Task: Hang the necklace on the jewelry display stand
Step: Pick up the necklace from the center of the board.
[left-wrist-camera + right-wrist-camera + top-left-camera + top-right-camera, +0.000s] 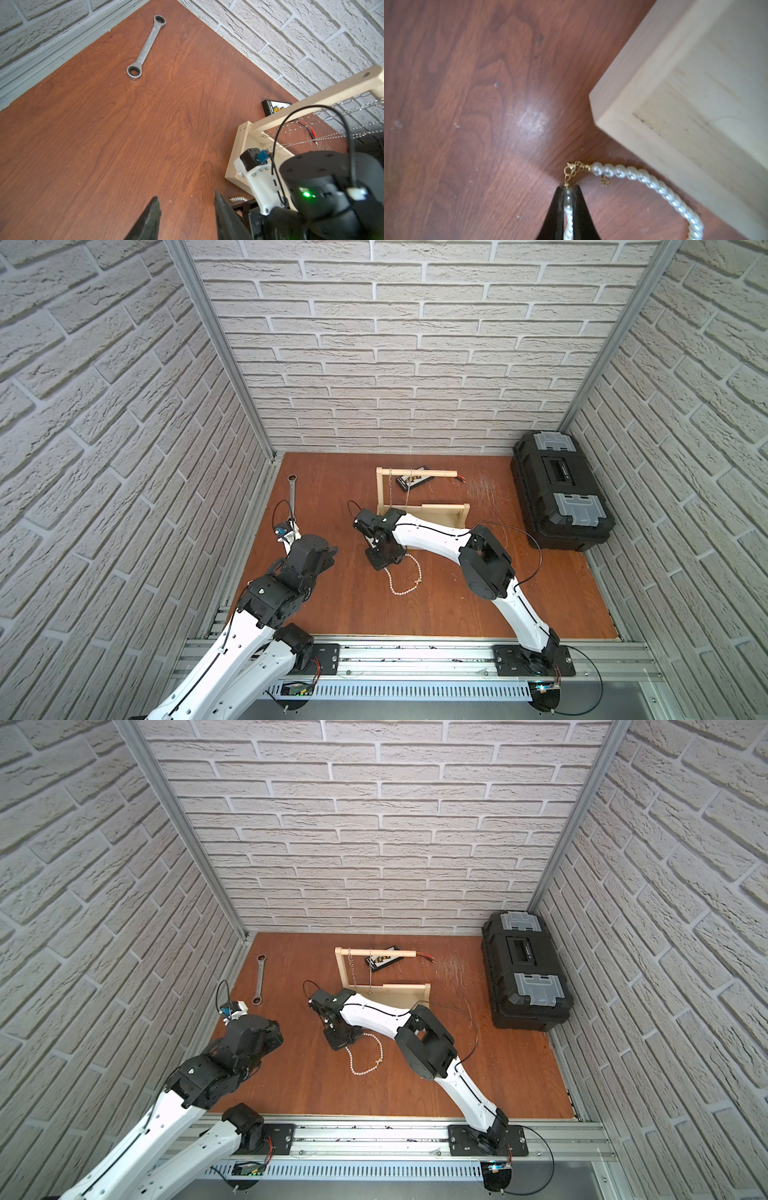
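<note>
The pearl necklace (401, 593) (365, 1072) lies in a loop on the brown table, in front of the jewelry display stand (440, 516) (399, 992). My right gripper (380, 564) (568, 189) points down at the loop's far left end. It is shut on the pearl strand (643, 178) just behind the gold clasp (571, 169). The corner of the stand's tray (685, 104) sits close beside it. Two thin chains (409, 489) hang from the stand's dowel bar. My left gripper (186, 199) is open and empty above bare table, left of the right arm.
A steel wrench (293, 493) (145, 46) lies at the far left. The black toolbox (561, 489) stands against the right wall. A small black box (415, 481) and red and black wires (459, 477) lie behind the stand.
</note>
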Controlling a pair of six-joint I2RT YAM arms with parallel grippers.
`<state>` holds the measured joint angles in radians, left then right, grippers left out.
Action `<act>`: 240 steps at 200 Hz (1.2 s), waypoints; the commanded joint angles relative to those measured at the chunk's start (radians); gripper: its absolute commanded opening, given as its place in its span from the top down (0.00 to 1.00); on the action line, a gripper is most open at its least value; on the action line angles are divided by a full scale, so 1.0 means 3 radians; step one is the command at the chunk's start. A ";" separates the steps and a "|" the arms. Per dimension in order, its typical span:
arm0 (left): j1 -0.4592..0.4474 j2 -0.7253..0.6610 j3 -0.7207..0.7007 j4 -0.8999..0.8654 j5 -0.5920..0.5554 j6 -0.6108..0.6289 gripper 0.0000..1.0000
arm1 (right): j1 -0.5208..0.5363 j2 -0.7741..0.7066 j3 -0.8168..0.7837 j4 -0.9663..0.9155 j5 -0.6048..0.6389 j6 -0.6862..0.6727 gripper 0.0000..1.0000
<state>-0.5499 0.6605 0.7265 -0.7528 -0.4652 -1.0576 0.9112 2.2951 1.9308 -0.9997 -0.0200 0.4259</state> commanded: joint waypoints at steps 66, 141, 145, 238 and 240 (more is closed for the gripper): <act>-0.0024 0.0191 -0.0566 0.1088 0.0626 0.0399 0.58 | -0.0055 -0.1331 -0.0033 -0.0275 -0.0088 -0.0106 0.88; -0.0228 0.0516 -0.0482 0.2029 0.0999 0.0976 0.58 | -0.0141 -0.1640 -0.0066 -0.0283 -0.0409 -0.0099 0.88; -0.0228 0.0521 -0.0463 0.2054 0.1029 0.0995 0.58 | -0.0142 -0.1650 -0.0062 -0.0283 -0.0418 -0.0096 0.88; -0.0313 0.0807 0.0081 0.2167 0.1679 0.1315 0.57 | -0.0310 -0.1989 0.0208 -0.0342 -0.0441 -0.0142 0.86; -0.0322 0.0813 0.0093 0.2164 0.1689 0.1325 0.57 | -0.0314 -0.1995 0.0213 -0.0346 -0.0441 -0.0148 0.86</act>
<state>-0.6273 0.8936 0.7086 -0.1497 -0.0319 -0.7116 0.8379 1.7397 1.9549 -1.0939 -0.1513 0.4034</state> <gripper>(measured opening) 0.427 0.135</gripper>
